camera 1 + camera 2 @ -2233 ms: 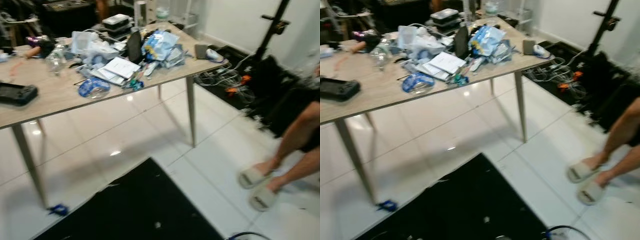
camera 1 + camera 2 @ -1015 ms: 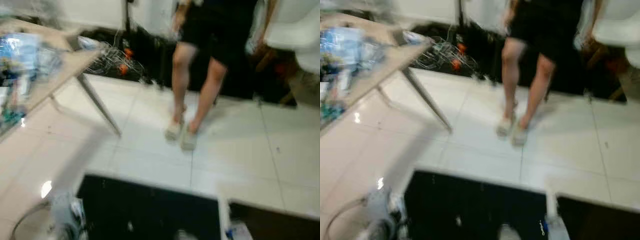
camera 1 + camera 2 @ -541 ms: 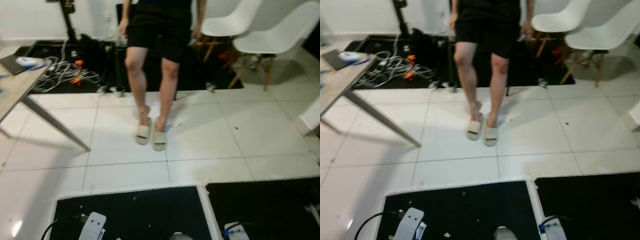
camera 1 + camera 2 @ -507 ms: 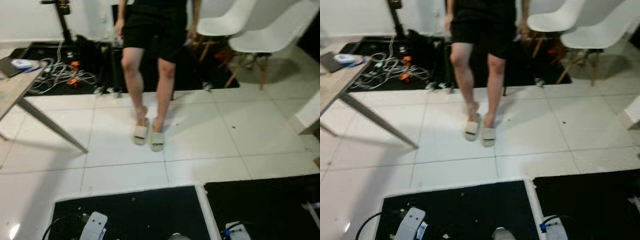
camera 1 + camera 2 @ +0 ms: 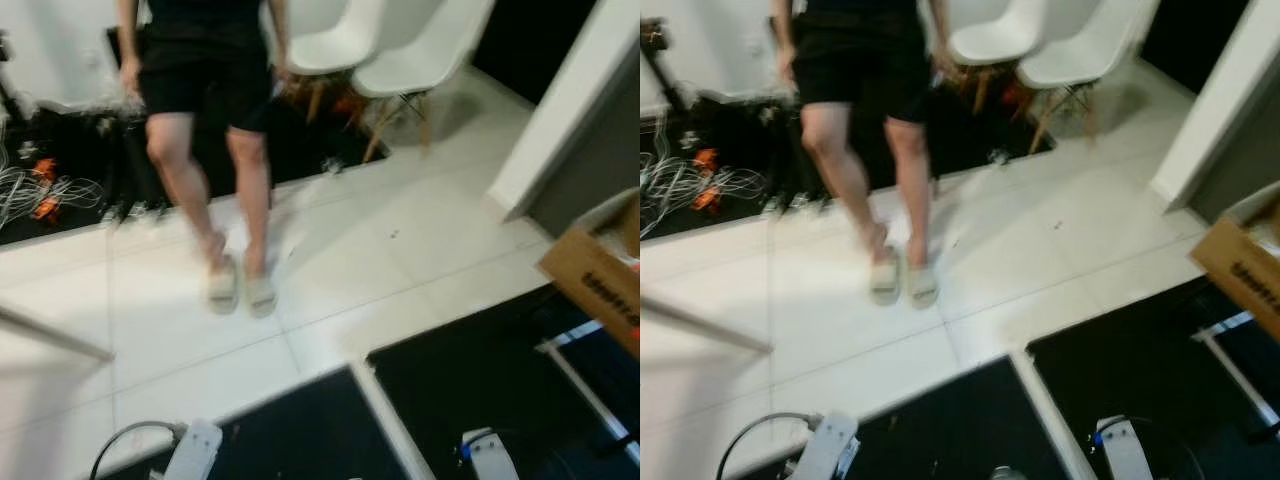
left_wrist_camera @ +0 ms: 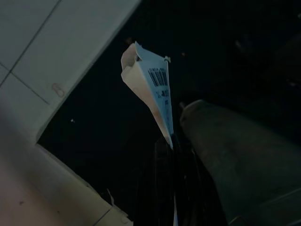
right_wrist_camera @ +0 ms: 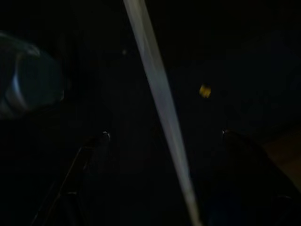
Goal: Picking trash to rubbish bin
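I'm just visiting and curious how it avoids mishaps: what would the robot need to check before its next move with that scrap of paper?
1. Trash held: ok. The left gripper is pinched shut on a paper wrapper with a barcode.
2. Right gripper free: ok. Its fingers stand apart with nothing between them, though that view is very dark.
3. Rubbish bin located: cannot tell. A cardboard box sits at the right, but its use is unclear.
4. Path clear of people: not ok. A person in slippers stands on the white floor ahead.
5. Clear sight: not ok. The head views are blurred.
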{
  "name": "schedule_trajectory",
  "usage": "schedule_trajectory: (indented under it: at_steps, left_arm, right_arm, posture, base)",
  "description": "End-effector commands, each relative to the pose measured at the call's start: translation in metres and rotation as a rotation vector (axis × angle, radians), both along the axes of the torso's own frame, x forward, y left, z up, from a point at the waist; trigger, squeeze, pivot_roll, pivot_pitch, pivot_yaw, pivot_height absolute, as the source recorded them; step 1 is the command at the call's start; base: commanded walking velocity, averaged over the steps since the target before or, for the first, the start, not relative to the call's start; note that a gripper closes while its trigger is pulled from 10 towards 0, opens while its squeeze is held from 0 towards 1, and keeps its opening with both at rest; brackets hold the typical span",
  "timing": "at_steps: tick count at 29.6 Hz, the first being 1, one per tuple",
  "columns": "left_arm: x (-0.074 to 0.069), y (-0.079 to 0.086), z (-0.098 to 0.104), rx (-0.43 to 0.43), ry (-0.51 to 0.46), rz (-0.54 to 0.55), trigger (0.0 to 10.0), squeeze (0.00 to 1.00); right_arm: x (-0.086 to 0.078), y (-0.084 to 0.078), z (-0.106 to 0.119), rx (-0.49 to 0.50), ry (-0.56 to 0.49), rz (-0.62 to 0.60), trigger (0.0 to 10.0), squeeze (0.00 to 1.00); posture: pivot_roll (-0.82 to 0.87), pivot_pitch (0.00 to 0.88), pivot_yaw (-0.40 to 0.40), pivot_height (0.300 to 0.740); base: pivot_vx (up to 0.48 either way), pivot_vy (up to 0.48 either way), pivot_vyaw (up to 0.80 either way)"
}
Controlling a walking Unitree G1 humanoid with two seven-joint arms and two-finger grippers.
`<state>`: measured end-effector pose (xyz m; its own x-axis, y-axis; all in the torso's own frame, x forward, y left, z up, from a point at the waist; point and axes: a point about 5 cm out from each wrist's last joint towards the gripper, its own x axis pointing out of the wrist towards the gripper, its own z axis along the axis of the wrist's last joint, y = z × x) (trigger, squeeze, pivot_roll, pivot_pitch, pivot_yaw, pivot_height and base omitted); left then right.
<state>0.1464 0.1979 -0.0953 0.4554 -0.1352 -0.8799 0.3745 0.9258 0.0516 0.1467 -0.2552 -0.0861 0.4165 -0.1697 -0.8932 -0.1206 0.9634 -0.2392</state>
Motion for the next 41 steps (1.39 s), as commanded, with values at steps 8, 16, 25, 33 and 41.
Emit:
schedule_trajectory:
  at_steps: [8, 16, 25, 33, 41]
  left_arm:
    - [-0.033, 0.001, -0.012, 0.018, 0.129, -0.001, 10.0, 0.0]
    - [-0.031, 0.001, -0.011, 0.018, 0.122, 0.02, 10.0, 0.0]
    - [-0.028, 0.001, -0.011, 0.005, 0.116, 0.035, 10.0, 0.0]
    - [-0.027, 0.001, -0.01, 0.005, 0.111, 0.045, 10.0, 0.0]
    - [-0.026, 0.003, -0.01, -0.015, 0.093, 0.144, 10.0, 0.0]
  right_arm:
    - [-0.014, -0.008, -0.003, -0.006, 0.047, -0.024, 10.0, 0.0]
    - [-0.012, -0.002, -0.004, 0.002, 0.044, -0.024, 10.0, 0.0]
    - [-0.007, 0.004, -0.004, 0.005, 0.037, -0.022, 10.0, 0.0]
    - [-0.008, 0.002, -0.004, 0.002, 0.039, -0.021, 10.0, 0.0]
    - [-0.008, 0.001, -0.004, -0.003, 0.037, -0.014, 10.0, 0.0]
  posture:
    - [0.0, 0.137, -0.006, 0.74]
    - [-0.01, 0.13, -0.004, 0.74]
    - [-0.01, 0.112, 0.001, 0.74]
    - [-0.01, 0.1, 0.006, 0.74]
    - [-0.01, 0.101, 0.004, 0.74]
  base:
    - [0.0, 0.0, -0.79]
    - [0.0, 0.0, -0.79]
    - [0.0, 0.0, -0.79]
    - [0.0, 0.0, -0.79]
    - [0.0, 0.0, -0.69]
